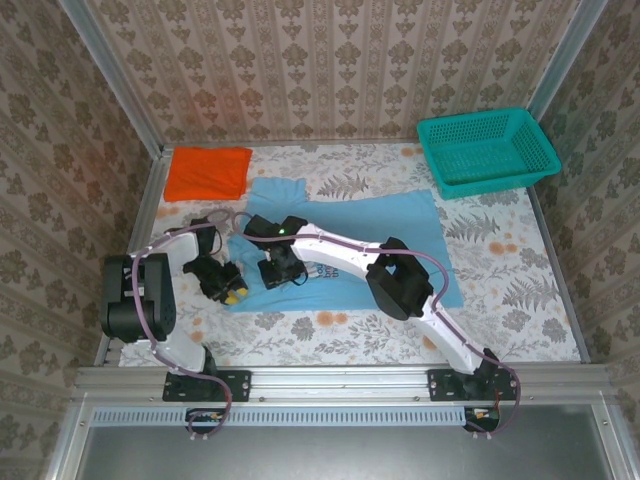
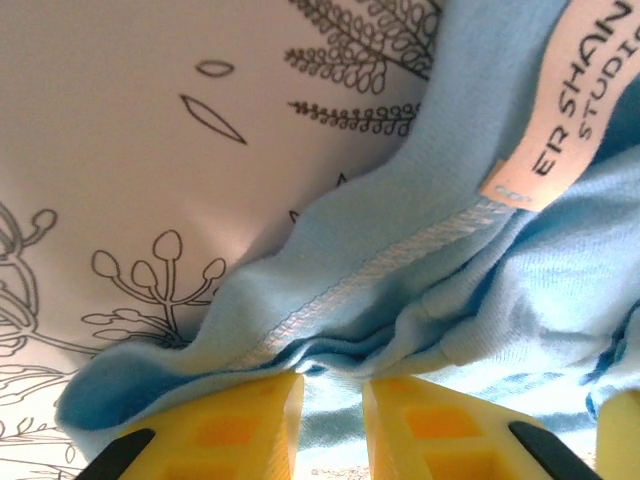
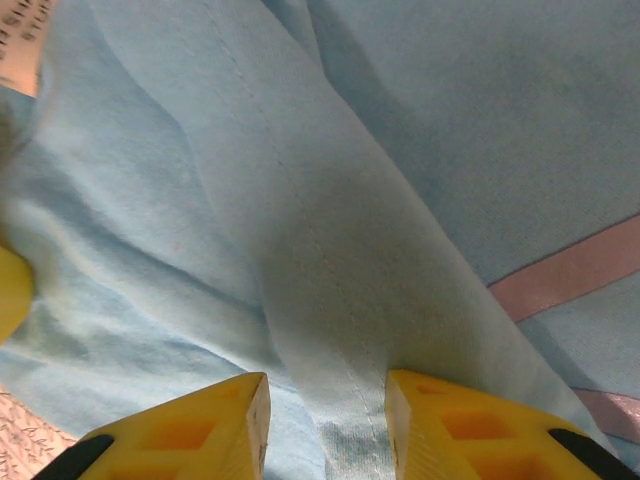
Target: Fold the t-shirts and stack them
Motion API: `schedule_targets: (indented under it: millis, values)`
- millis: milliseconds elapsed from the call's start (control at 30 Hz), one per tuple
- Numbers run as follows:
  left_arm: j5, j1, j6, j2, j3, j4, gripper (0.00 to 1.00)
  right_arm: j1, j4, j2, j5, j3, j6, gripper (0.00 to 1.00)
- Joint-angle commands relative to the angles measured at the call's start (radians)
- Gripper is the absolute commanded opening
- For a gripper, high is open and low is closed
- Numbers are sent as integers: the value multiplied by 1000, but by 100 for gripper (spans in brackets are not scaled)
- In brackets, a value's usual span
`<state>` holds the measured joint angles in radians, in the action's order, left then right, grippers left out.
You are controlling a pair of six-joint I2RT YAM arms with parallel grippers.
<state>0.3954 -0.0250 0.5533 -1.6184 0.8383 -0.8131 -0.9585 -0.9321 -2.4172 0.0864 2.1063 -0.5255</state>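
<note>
Blue shirt (image 1: 385, 235): spread mid-table, its left end bunched where both arms work. Orange shirt (image 1: 207, 172): folded flat at the back left corner, almost touching the blue.

Left gripper (image 2: 332, 430): jaws drawn narrow with a fold of the blue shirt's stitched edge between them, near the neck label (image 2: 565, 110). The cloth rises off the table (image 1: 520, 300) to the fingers, so it reads as pinched. Right gripper (image 3: 328, 430): a raised ridge of the same shirt runs down between its fingers, which are still closing and have not pinched it yet.

Handling, by judgement: light, limp knit. It sags and wrinkles, will not hold a crease unaided, and may drag across the table. Best taken at hems, seams or the collar, where doubled layers give more bite, with both grips on one edge so the fold stays straight.

Count: two shirts, one blue and one orange. One teal basket (image 1: 487, 150), back right. Two arms.
</note>
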Motion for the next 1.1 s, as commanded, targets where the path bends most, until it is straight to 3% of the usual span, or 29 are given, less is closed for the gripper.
schedule_targets:
  millis: [0, 633, 900, 1067]
  values:
    - [-27, 14, -29, -33, -7, 37, 24, -3, -81, -41, -32, 45, 20, 37]
    - [-34, 38, -40, -65, 9, 38, 24, 0, -134, -114, -118, 75, 90, 30]
    - [-45, 39, -42, -66, 5, 36, 24, 4, -121, -101, -149, 63, 95, 13]
    - [-54, 39, -41, -66, 4, 37, 24, 20, -91, -64, -99, 47, 79, 5]
